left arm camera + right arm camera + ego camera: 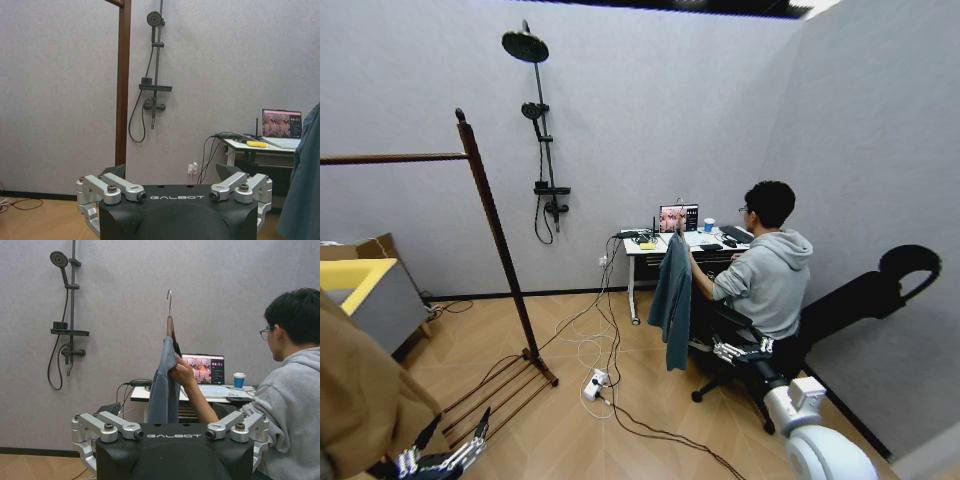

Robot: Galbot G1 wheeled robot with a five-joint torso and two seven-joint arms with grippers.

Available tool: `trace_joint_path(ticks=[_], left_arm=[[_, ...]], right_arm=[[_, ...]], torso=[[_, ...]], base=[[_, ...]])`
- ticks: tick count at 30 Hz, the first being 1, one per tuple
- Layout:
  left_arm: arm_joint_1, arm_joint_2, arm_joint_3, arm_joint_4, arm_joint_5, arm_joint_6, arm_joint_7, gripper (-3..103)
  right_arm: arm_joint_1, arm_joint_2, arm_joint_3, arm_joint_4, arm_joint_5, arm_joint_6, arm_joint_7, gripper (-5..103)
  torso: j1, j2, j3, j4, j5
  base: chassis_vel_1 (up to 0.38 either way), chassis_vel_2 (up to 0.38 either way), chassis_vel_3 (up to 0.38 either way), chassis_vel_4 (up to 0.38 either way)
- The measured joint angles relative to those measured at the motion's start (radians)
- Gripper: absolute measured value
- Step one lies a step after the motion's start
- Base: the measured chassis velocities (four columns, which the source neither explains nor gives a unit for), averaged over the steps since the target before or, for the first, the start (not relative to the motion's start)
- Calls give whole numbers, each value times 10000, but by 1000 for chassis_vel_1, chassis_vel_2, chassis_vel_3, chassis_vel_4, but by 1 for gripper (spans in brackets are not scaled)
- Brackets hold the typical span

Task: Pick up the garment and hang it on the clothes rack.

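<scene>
A seated person's hand holds up the teal-blue garment by its wooden hanger, beside the desk. The hanger's metal hook sticks up above the garment. My right gripper is low, just right of the garment and short of it; its fingers stand open and empty. The clothes rack stands at the left, with its top bar running off the edge. My left gripper hangs open near the rack's base rails, facing the rack's post.
A tan coat hangs close at the lower left. A power strip and cables lie on the floor between rack and desk. A shower fixture is on the back wall. A yellow-topped box sits left, a black chair right.
</scene>
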Motion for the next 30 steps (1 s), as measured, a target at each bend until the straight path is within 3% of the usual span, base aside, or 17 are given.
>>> trace_joint_path(ticks=[14, 19, 20, 30], left_arm=[[0, 0, 0, 0, 0, 0, -3, 100], [-1, 0, 0, 0, -1, 0, 0, 100], [-1, 1, 0, 0, 0, 0, -2, 100], [0, 0, 0, 0, 0, 0, -1, 100]], right_arm=[[35, 19, -93, -32, -359, 75, 69, 100], [105, 4, -167, 306, -462, -404, 654, 100], [326, -78, -202, 480, -190, -568, 1089, 100], [1829, -1216, -259, 726, 1670, -1133, 2720, 100]], torso=[[2, -1, 1, -1, 3], [5, -3, 2, -3, 0], [12, -6, 4, 0, 0], [-10, 5, -3, -1, 0]], base=[[-291, 289, 293, -297], [-275, 228, 252, -263], [-172, 142, 142, -159], [-10, 18, -8, 2]])
